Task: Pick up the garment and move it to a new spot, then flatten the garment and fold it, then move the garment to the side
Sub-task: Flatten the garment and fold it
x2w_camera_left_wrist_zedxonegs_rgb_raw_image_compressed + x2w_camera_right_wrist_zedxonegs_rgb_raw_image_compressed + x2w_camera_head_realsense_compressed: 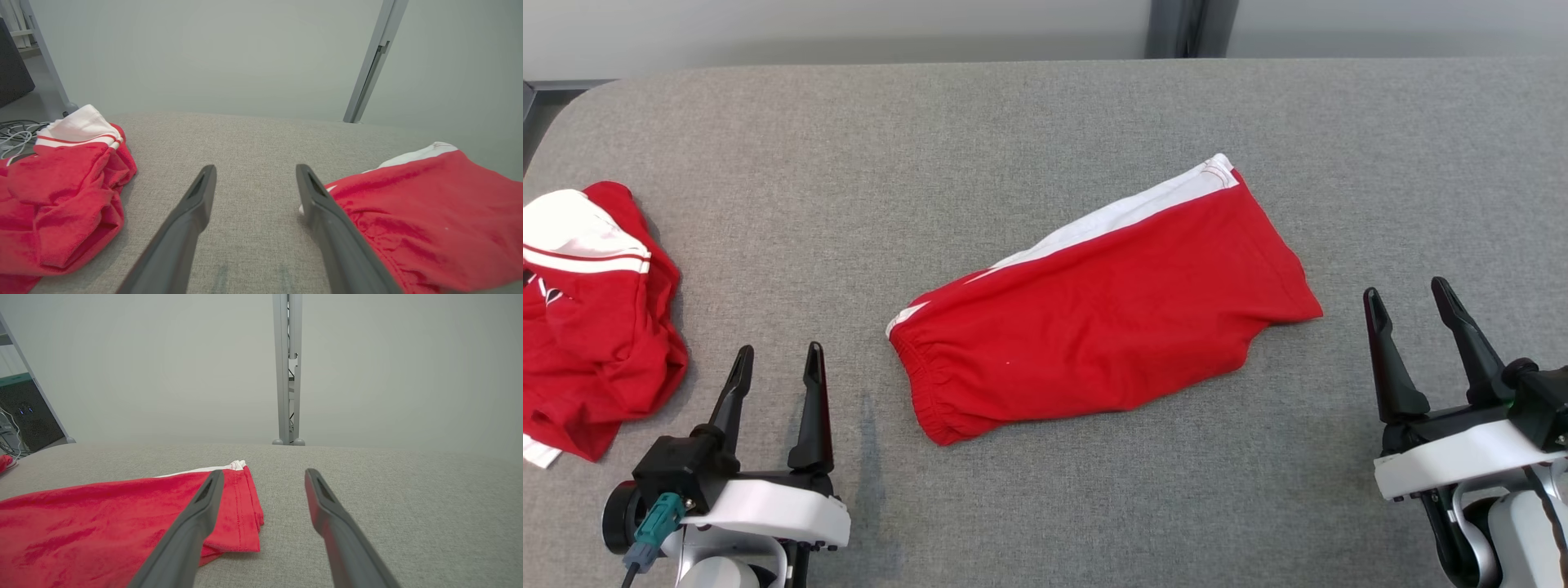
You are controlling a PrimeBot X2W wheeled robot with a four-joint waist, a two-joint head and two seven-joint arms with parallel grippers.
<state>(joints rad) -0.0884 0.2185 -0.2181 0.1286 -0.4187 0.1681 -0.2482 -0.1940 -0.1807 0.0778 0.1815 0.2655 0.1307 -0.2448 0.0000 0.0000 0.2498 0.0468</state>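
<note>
The garment (1107, 306), red shorts with a white side stripe, lies folded flat in the middle of the grey table (1045, 122), waistband toward the lower left. My left gripper (778, 357) stands open at the lower left, empty, a little left of the waistband; in the left wrist view the garment (429, 212) lies to the right of the gripper (254, 171). At the lower right my right gripper (1407, 292) is open and empty, just right of the leg hem. In the right wrist view that gripper (263, 475) has the garment (122, 522) at its left.
A second red and white garment (592, 318) lies crumpled at the table's left edge, also in the left wrist view (61, 200). A grey post (288, 367) stands behind the table against a pale wall. Cables (16, 134) lie on the floor at far left.
</note>
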